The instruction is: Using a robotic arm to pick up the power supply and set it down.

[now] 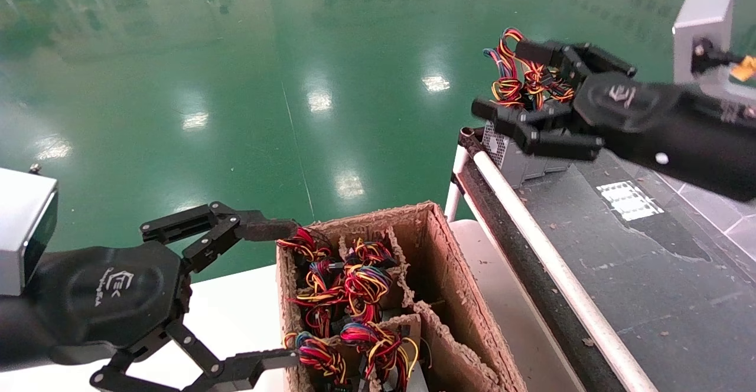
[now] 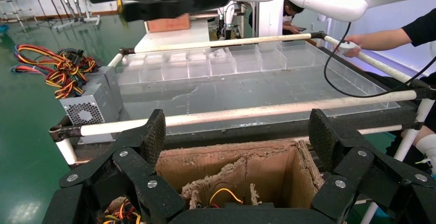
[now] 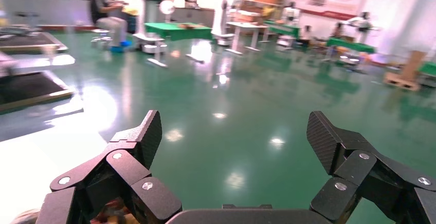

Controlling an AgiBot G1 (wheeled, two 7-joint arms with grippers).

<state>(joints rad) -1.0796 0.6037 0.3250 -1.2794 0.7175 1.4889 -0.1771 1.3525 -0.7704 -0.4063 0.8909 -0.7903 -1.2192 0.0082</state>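
The power supply, a grey metal box with a vented end, sits at the far corner of the dark counter, right by its white rail. Its red, yellow and black wire bundle sticks up past the edge. The right pincer hovers wide open above those wires, gripping nothing. The left pincer is spread open against the near wall of a cardboard box, whose dividers hold more wire-bundled supplies.
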